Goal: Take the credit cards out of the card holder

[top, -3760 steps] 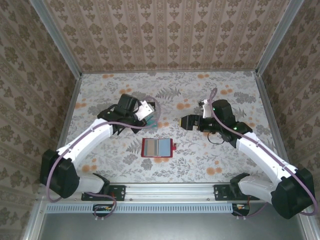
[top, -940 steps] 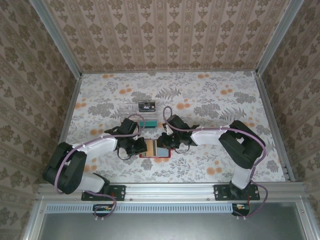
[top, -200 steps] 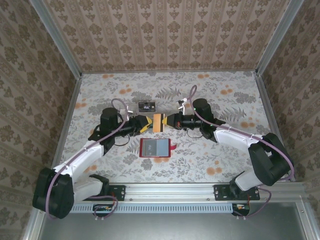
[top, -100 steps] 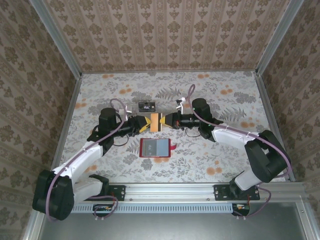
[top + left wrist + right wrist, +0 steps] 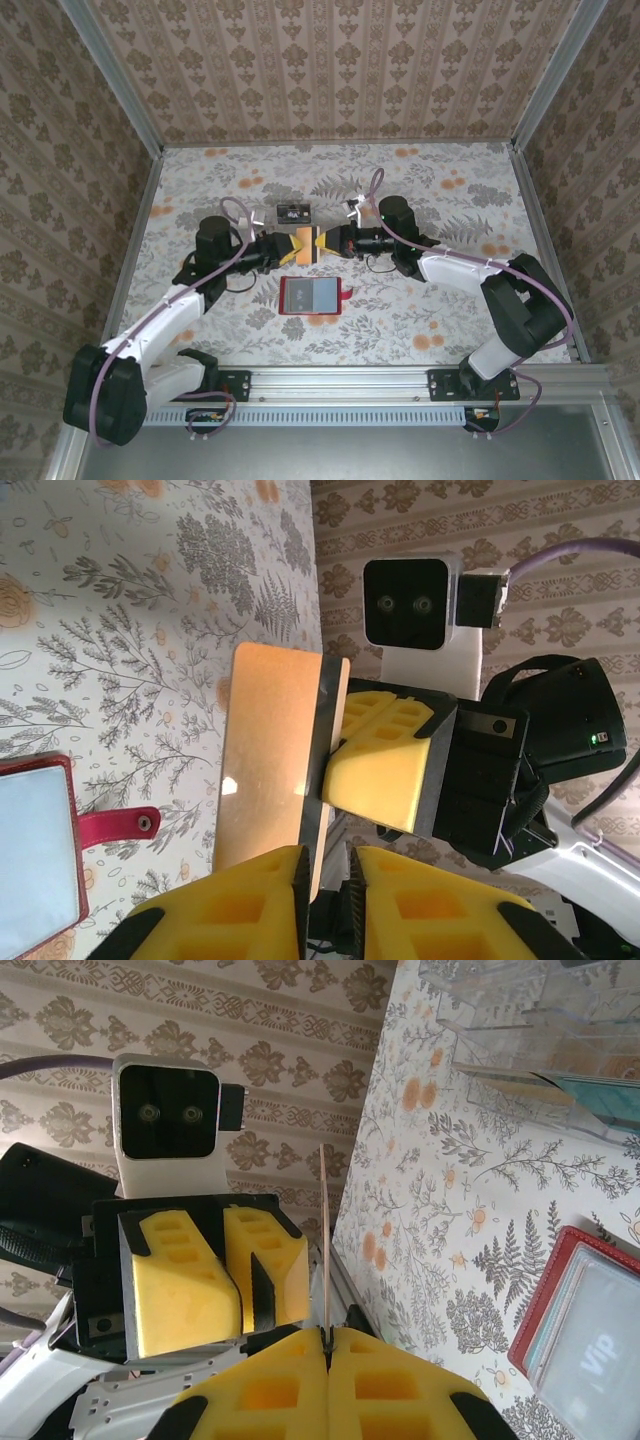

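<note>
Handover seems to be the step in hand. On the left, the left gripper point(image 5: 290, 244) has crept inward over the last second and its jaws have narrowed. They now stand close together at one edge of the orange card point(image 5: 270, 770), though we cannot tell whether they pinch it yet. Just beyond, the clear tray point(image 5: 480, 1030) holds a black card point(image 5: 292, 212).

The orange card hangs nearly flat in the air between the two grippers, above the table point(image 5: 440, 300) and free of the card holder point(image 5: 538, 1318), where both grippers were busy a few seconds ago. The holder lies open just in front of the pair. In the right wrist view one panel reads VIP, so we judge that at least one card remains inside.

On the right, the right gripper point(image 5: 327, 1335) is clamped tight on the card's opposite edge and has kept that grip. We take this card as out and probably bound for the tray.
</note>
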Available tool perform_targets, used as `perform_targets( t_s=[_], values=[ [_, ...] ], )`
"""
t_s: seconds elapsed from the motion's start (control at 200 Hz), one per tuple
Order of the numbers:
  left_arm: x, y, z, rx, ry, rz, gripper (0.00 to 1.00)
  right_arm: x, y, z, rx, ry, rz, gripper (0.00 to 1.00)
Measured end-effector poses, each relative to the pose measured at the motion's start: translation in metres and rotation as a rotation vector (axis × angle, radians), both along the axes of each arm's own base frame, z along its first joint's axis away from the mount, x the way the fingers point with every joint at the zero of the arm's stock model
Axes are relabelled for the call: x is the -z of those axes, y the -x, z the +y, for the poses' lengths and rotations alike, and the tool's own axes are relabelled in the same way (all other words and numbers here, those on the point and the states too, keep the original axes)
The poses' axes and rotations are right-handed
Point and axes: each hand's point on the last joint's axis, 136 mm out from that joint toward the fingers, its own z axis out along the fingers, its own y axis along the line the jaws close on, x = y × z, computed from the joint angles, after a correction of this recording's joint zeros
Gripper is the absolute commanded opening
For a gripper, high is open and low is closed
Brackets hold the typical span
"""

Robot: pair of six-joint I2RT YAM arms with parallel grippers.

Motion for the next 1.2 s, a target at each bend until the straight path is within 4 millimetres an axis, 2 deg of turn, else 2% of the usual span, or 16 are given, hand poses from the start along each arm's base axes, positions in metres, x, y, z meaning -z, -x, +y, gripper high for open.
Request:
perform_targets(
  t_s=[0.18,0.35,0.545,0.92,1.03,1.085,1.165,1.2],
  values=[
    [0.004,-0.005,0.013,-0.05,-0.024,0.009,0.3,-0.002,0.0,0.0,0.0,-0.005,-0.003,0.0],
    [0.016,-0.002,0.015,-0.052,-0.044,0.044,0.3,-0.007,0.0,0.001,-0.005,-0.022,-0.014,0.0],
    [0.015,-0.002,0.014,-0.05,-0.038,0.036,0.29,-0.01,0.001,0.003,-0.01,-0.033,-0.011,0.0],
    [0.002,-0.002,0.011,-0.033,0.001,0.0,0.18,-0.011,0.006,0.009,-0.037,-0.051,-0.007,0.0],
    [0.0,-0.002,0.01,-0.033,0.008,-0.003,0.06,-0.014,0.005,0.009,-0.038,-0.058,-0.017,0.0],
    [-0.002,-0.003,0.01,-0.034,0.013,-0.007,0.02,-0.014,0.005,0.009,-0.036,-0.058,-0.016,0.14],
    [-0.004,-0.001,0.009,-0.026,0.018,-0.017,0.0,-0.012,0.005,0.009,-0.036,-0.054,-0.013,0.26],
    [-0.004,-0.001,0.008,-0.023,0.017,-0.02,0.0,-0.011,0.005,0.009,-0.038,-0.05,-0.009,0.38]
  ],
)
